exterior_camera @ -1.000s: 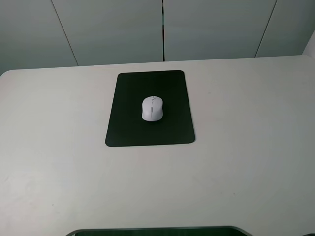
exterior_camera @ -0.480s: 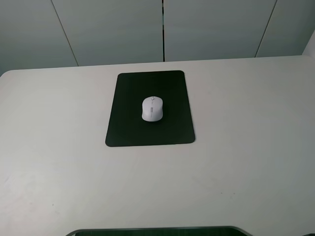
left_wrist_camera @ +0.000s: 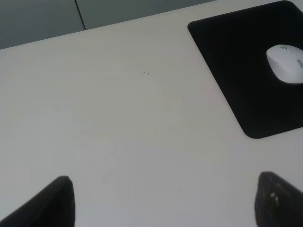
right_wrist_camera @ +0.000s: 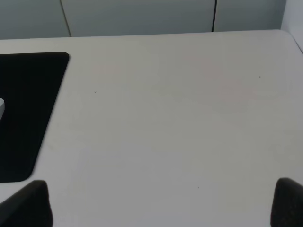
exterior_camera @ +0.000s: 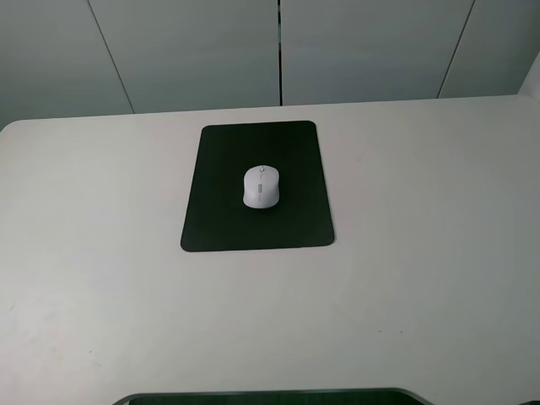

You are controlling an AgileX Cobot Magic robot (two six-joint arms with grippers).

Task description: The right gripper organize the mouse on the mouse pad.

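Note:
The white mouse (exterior_camera: 261, 186) lies in the middle of the black mouse pad (exterior_camera: 221, 221) on the white table. Neither arm shows in the exterior high view. In the left wrist view the mouse (left_wrist_camera: 286, 63) sits on the pad (left_wrist_camera: 236, 61), far from my left gripper (left_wrist_camera: 163, 201), whose two black fingertips stand wide apart and empty. In the right wrist view the pad (right_wrist_camera: 26, 109) is at one side with a sliver of the mouse (right_wrist_camera: 1, 107) at the frame edge. My right gripper (right_wrist_camera: 163, 203) is open and empty, well away from the pad.
The white table (exterior_camera: 422, 253) reaches to a grey panelled wall (exterior_camera: 278, 51) behind its far edge. A dark rim (exterior_camera: 270, 396) shows at the table's near edge.

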